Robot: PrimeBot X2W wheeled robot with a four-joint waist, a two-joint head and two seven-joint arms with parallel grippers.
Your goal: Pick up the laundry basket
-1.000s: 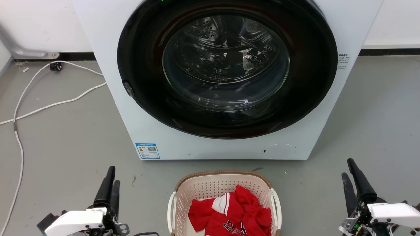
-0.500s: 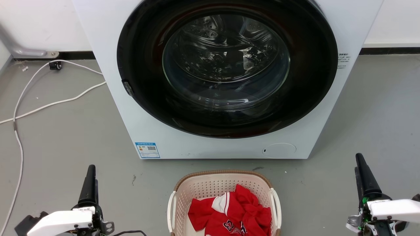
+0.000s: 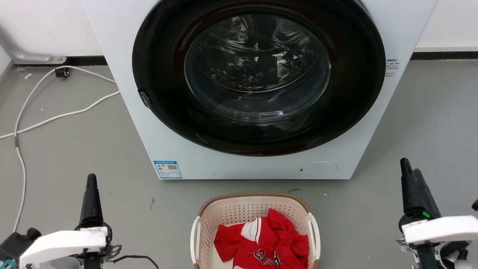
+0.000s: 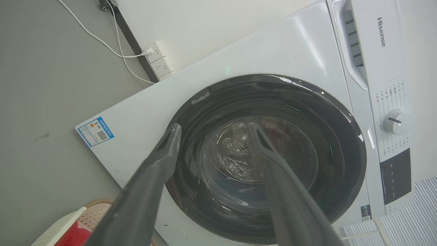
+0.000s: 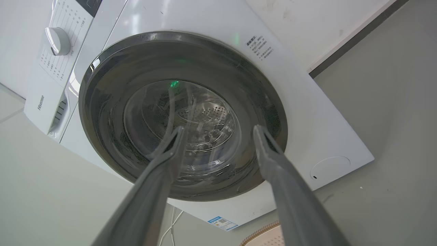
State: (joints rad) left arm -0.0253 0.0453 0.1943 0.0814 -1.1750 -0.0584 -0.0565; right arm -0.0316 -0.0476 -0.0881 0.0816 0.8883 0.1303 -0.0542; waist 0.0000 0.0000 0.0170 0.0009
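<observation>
- laundry basket (image 3: 232, 213) on the floor (image 3: 93, 149), 6 o'clock in head view, cut by the bottom edge; sits just in front of the washer, not touching it. Same spot as 1.0 s ago.
- Brown rim, beige perforated walls, a white handle at its 9 o'clock side (image 3: 194, 239) and another at its 3 o'clock side (image 3: 316, 234). Nothing holds either handle.
- red garment (image 3: 269, 243) with white trim bunched inside the basket, unchanged.
- left gripper (image 3: 90, 178) at 9 o'clock of the basket, well apart from it, fingers pointing to 12. Left wrist view: fingers spread wide, nothing between them.
- Versus 1.0 s ago: left gripper has swung out further from the basket and reaches further toward 12; it now shows edge-on in head view, where two fingers showed side by side before.
- right gripper (image 3: 410, 166) at 3 o'clock of the basket, well apart, fingers pointing to 12. Right wrist view: fingers spread wide, empty.
- Versus 1.0 s ago: right gripper tips sit higher toward 12, and the fingers now nearly overlap in head view.
- washer (image 3: 123, 74) at 12 o'clock, white body, round dark door (image 3: 257, 67) shut, drum visible through the glass. Whole head view has shifted a hair, so camera move, not washer.
- blue label (image 3: 167, 169) at the washer's 7 o'clock corner, round flap (image 3: 318, 169) at its 5 o'clock corner.
- white cable (image 3: 56, 118) trails over the floor at 10 o'clock.
</observation>
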